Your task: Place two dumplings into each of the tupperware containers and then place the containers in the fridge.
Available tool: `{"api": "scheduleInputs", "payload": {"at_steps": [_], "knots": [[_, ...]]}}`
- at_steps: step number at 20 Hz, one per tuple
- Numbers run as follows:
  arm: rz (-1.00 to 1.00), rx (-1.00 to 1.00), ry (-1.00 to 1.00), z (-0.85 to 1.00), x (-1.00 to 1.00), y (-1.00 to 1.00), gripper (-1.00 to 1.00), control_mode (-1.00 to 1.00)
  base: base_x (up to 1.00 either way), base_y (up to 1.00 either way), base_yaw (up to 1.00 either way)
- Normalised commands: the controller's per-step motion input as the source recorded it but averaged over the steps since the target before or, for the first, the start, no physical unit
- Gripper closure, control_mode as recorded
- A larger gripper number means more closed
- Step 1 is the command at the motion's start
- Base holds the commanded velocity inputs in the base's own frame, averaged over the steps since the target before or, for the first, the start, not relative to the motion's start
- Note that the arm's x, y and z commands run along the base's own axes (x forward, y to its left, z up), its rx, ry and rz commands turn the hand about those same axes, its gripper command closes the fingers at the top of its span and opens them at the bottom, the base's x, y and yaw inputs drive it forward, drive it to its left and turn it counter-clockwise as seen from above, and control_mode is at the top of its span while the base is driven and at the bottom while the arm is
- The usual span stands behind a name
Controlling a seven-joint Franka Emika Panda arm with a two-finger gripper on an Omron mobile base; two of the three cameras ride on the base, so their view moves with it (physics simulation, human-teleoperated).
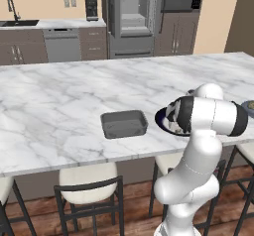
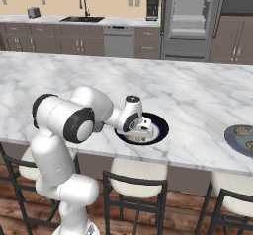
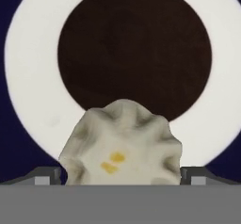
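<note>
Gripper [image 2: 144,132] jaws spread wide, straddling wrinkled beige dumpling [image 3: 121,145], seemingly on glossy navy-rimmed round plate [image 2: 160,124].

We see a navy-rimmed plate [image 2: 160,129] on the marble island [image 1: 59,106], with a grey-blue plate [image 2: 232,136] at its three o'clock.

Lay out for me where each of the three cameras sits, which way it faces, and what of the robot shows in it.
Left base view: behind the arm's left, looking forward and down over the marble counter; the arm rises lower right, beside the dark grey container.
Right base view: behind its right; the arm rises lower left, claw over the navy-rimmed plate.
Hand view: on the hand, looking straight down at a dumpling between the open claw's fingertips.
Both base views share counter, plate and fridge.
</note>
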Motion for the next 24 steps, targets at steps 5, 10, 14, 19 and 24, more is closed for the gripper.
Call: {"api": "scheduleInputs", "payload": {"at_steps": [5,10,14,19,24], "knots": [[0.0,0.0,0.0,-0.08,0.15,-0.01,-1.0,-1.0,0.0,0.0,0.0],[0.0,0.0,0.03,-0.12,0.01,0.0,-1.0,-1.0,0.0,0.0,0.0],[0.0,0.0,0.0,-0.2,0.01,0.0,1.0,-1.0,0.0,0.0,0.0],[0.0,0.0,0.0,-0.07,0.0,0.0,1.0,-1.0,0.0,0.0,0.0],[0.0,0.0,-0.05,0.08,-0.07,0.0,1.0,-1.0,0.0,0.0,0.0]]}}
